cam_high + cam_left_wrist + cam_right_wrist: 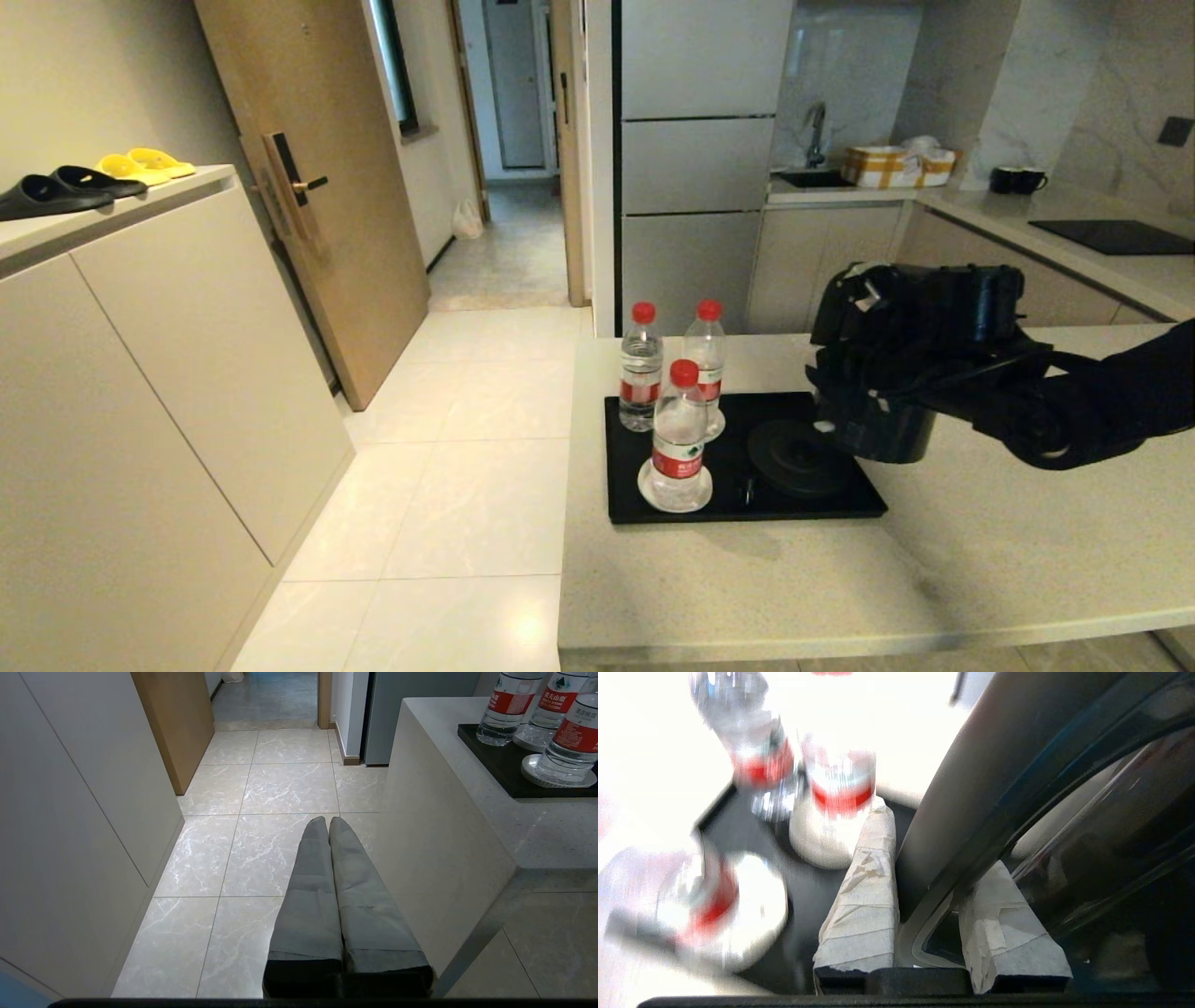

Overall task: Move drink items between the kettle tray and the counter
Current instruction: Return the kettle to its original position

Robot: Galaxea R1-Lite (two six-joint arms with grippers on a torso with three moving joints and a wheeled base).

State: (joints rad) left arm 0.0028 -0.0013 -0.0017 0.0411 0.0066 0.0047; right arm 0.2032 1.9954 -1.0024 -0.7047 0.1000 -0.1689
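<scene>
Your right gripper (pixel 924 891) has its jaws closed on the loop handle (pixel 971 826) of the kettle (pixel 878 411): one taped finger (pixel 864 896) lies on the outer side of the handle strap, the other inside the loop. In the head view the gripper and arm cover most of the kettle, so you see only its lower body, which hangs tilted above the right end of the kettle tray (pixel 653 509), beside and partly over the round base (pixel 798 457). Whether its bottom touches the base you cannot tell from here.

The tray lies on the counter (pixel 747 588) near its left edge. Three water bottles (pixel 679 434) stand at the tray's left end, two of them on white saucers (pixel 653 495); the far-left one stands on the tray itself. In the right wrist view the bottles are smeared and their labels unreadable.

Your left gripper (pixel 327 826) hangs off the counter's left edge, over the floor tiles (pixel 261 849), jaws pressed together with nothing between them. The head view does not show it. Its own view cuts off the bottles' tops and the far part of the tray.
</scene>
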